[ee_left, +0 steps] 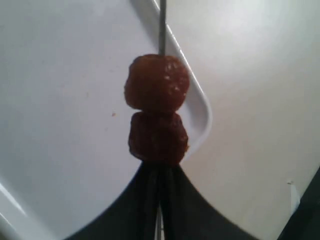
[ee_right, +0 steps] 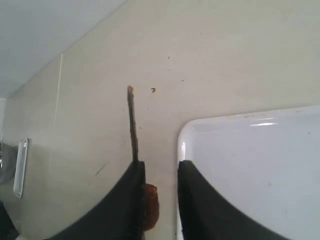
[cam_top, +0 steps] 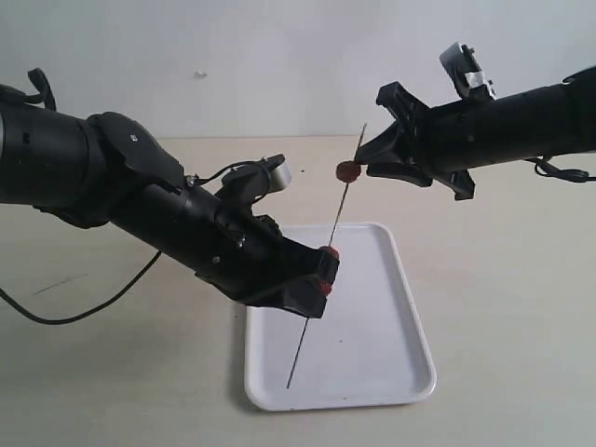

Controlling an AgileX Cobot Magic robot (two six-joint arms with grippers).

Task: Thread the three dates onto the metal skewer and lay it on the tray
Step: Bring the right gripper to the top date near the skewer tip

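The left gripper (cam_top: 321, 275) is clamping the metal skewer (cam_top: 340, 209) above the tray (cam_top: 372, 317), its jaws pressed together on the rod; the skewer is slanting steeply over the tray, its lower end pointing down at the tray's near part and its upper end rising beyond the tray's far rim; whether the lower tip is touching the tray I cannot tell; the tray is lying flat on the pale table (cam_top: 503, 279); in the left wrist view two dates (ee_left: 157, 85) are sitting threaded on the skewer (ee_left: 162, 25), one touching the other, the nearer one resting right against the tips of the left gripper (ee_left: 159, 167), with the white tray (ee_left: 202, 115) and its rounded corner showing behind them; the third date (cam_top: 347, 170) is sitting higher on the skewer, well apart from the other two, above the tray's far rim and near the rod's upper end; the right gripper (cam_top: 368, 160) is hovering just beside that date, over the table beyond the tray's far rim; in the right wrist view its jaws are standing apart around the skewer (ee_right: 133, 130), with the third date (ee_right: 151, 207) lying against one finger (ee_right: 131, 200) and a clear gap showing between it and the other finger (ee_right: 197, 200), so the jaws are not pinching it; a corner of the tray (ee_right: 250, 165) is showing beneath that gripper (ee_right: 161, 172), and the skewer's bare tip is sticking out past the fingers.
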